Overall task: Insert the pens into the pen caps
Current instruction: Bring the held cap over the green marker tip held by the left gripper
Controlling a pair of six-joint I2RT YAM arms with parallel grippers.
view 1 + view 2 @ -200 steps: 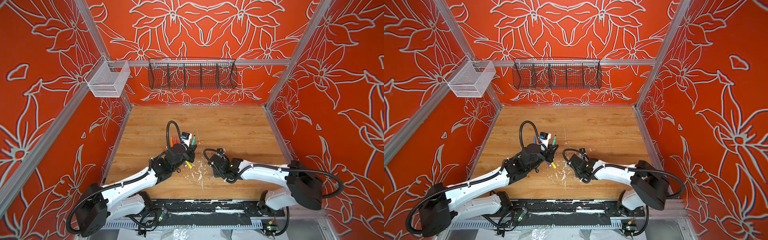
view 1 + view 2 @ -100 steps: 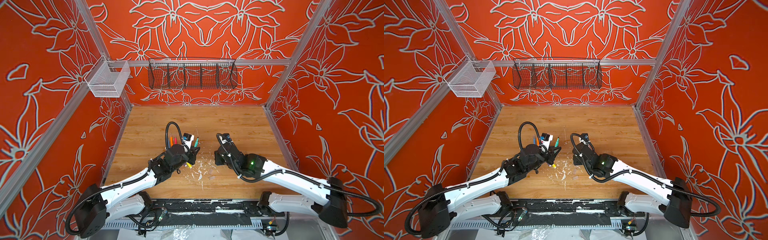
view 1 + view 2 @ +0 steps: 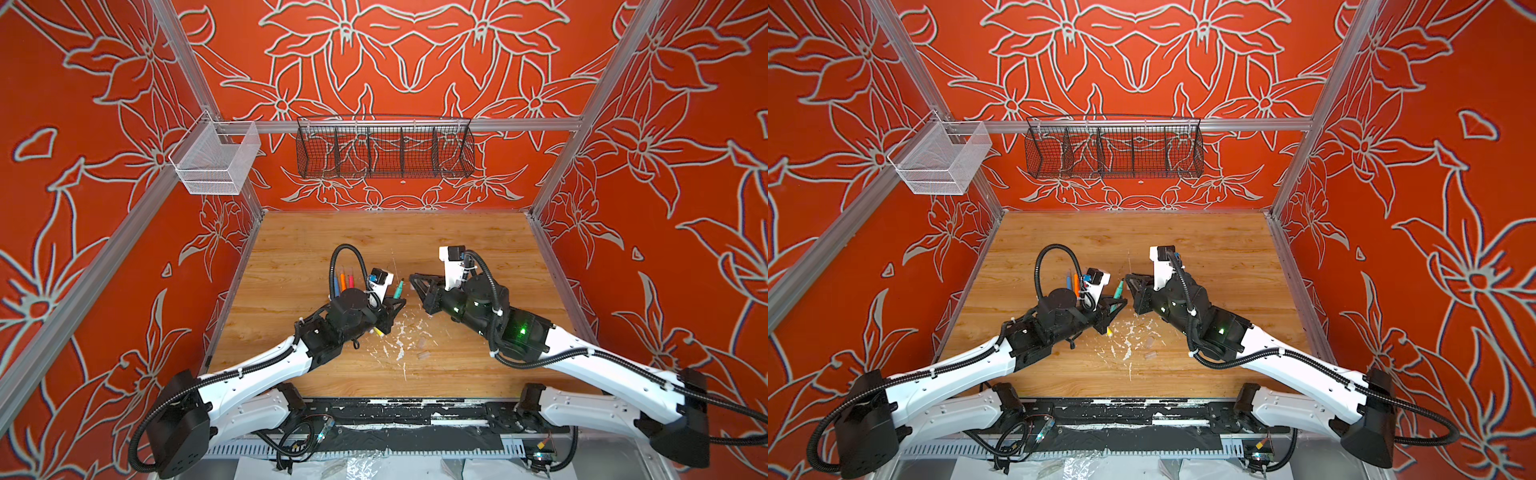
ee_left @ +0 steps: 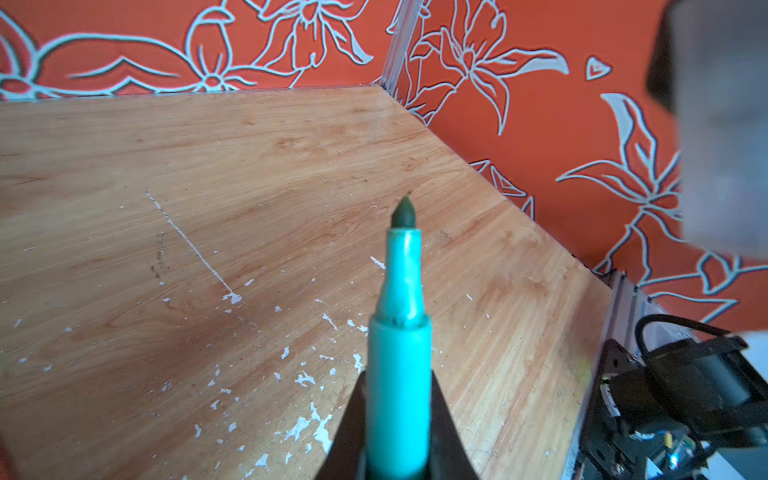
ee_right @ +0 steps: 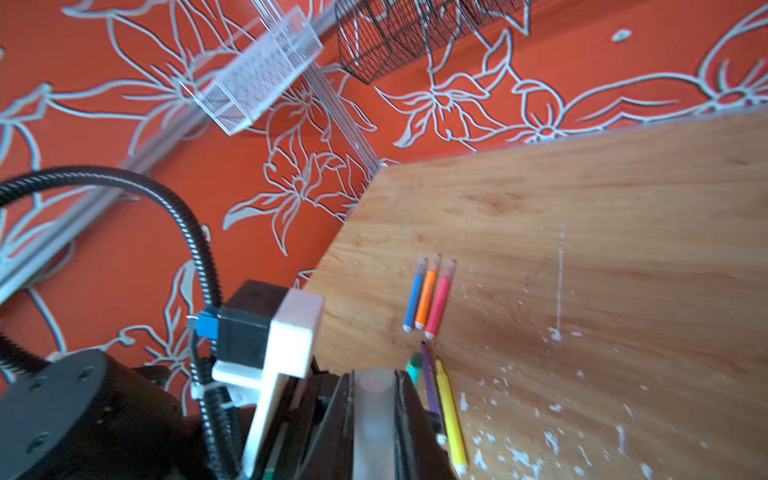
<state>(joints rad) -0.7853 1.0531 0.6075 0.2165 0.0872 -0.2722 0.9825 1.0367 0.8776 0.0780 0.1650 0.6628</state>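
Left gripper [image 4: 398, 388] clamps the green pen [image 4: 400, 299] above the table, tip bare. Right gripper [image 5: 375, 380] pinches a clear cap [image 5: 374, 419] close by. Align the cap mouth on the tip's axis, then press straight and slowly.

My left arm [image 3: 257, 368] stretches in from seven o'clock, my right arm [image 3: 615, 365] from five; my left gripper [image 3: 395, 302] points toward one o'clock, clamped on the green pen [image 3: 399, 287]; my right gripper [image 3: 414, 280] points toward ten o'clock, pinching a clear cap [image 5: 374, 399]; our tips are near each other but apart.
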